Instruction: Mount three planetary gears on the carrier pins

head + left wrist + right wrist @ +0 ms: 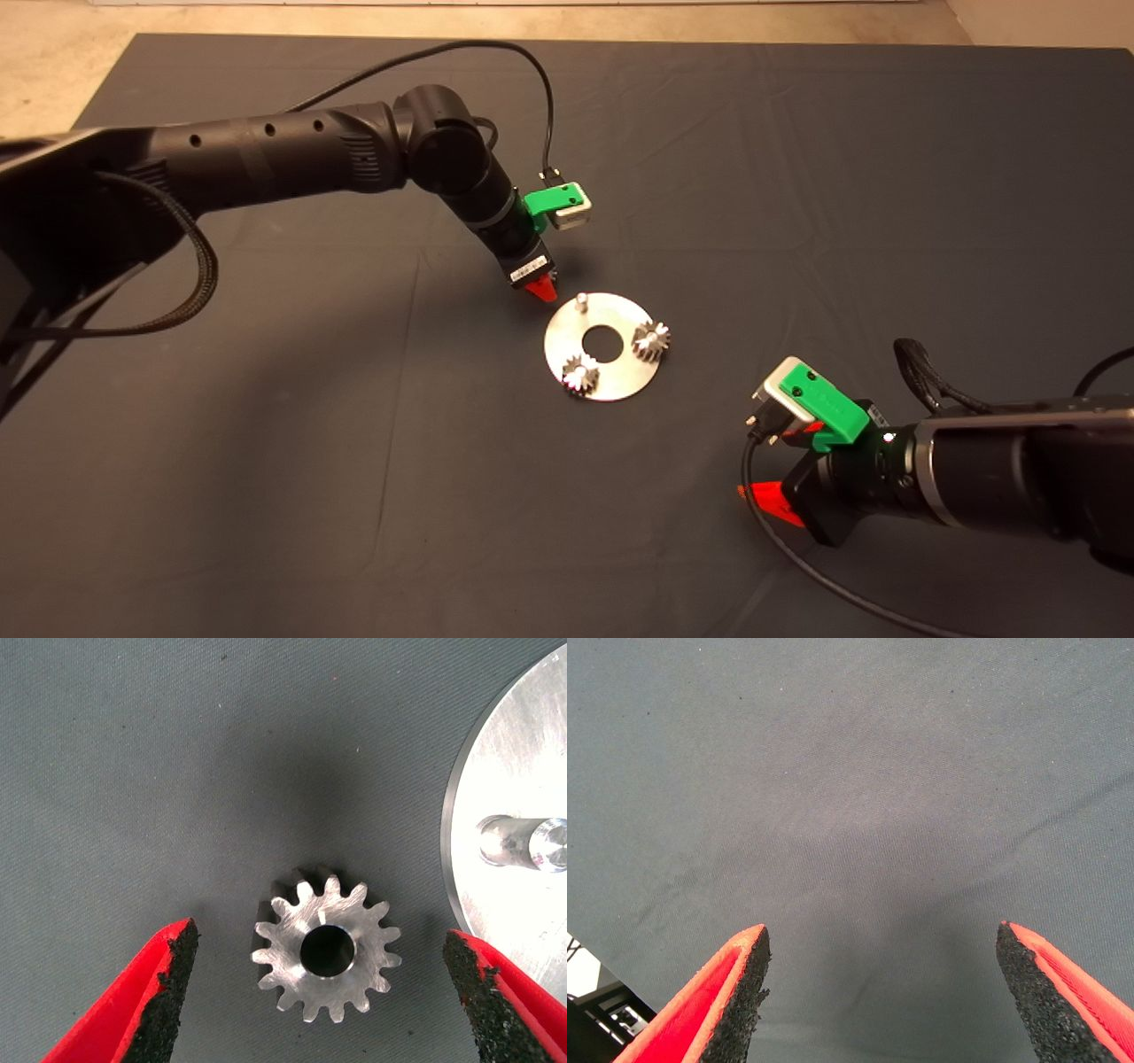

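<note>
A round silver disc (611, 368) lies mid-mat. Two planetary gears sit on its pins: one at the front left (580, 374), one at the right (651, 339). The far-left carrier pin (581, 301) is bare; it also shows in the left wrist view (523, 842). My left gripper (540, 291) hangs just left of that pin, open, its fingers (164, 1001) either side of the third gear (326, 948), which lies flat on the mat beside the disc's edge (496, 771). The arm hides this gear in the head view. My right gripper (769, 498) is open and empty over bare mat at the lower right.
The dark mat (266, 443) covers the table, with pale floor (53, 62) beyond its far edge. A black cable (523, 53) loops above the left arm. Another cable (824, 576) trails from the right arm over the mat.
</note>
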Controlling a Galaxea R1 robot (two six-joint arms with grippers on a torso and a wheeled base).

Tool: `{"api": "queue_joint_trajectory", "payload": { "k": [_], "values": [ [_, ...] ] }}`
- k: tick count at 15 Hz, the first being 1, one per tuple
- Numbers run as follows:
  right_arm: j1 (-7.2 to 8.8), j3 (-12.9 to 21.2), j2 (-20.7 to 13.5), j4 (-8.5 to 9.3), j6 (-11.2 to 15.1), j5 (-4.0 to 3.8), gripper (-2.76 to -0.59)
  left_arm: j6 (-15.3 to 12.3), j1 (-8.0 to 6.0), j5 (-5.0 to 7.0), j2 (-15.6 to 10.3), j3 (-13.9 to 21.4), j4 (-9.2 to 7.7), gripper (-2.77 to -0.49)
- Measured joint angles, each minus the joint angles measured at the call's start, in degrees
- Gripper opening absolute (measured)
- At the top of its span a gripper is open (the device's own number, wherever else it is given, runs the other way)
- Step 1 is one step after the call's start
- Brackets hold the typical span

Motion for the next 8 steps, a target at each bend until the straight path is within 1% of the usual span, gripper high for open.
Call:
{"api": "queue_joint_trajectory", "payload": {
  "k": [3,5,6,7,8],
  "values": [
    [0.12,0.0,0.0,0.05,0.0,0.0,-1.47,0.0,0.0,-0.54,0.0,0.0,0.0,-1.33],
    [0.45,0.0,0.0,0.13,0.0,0.01,-1.47,0.0,0.0,-0.63,0.0,0.0,0.0,-1.33],
    [0.46,0.0,0.0,0.13,0.0,-0.02,-1.47,0.0,0.0,-0.69,0.0,0.0,0.0,-1.35],
    [0.46,0.0,0.0,0.18,0.0,0.0,-1.47,0.0,0.0,-0.85,0.0,0.0,0.01,-1.44],
    [0.47,0.0,0.0,0.19,0.0,0.0,-1.47,0.0,0.0,-1.12,0.0,0.0,0.0,-1.46]
  ]
}}
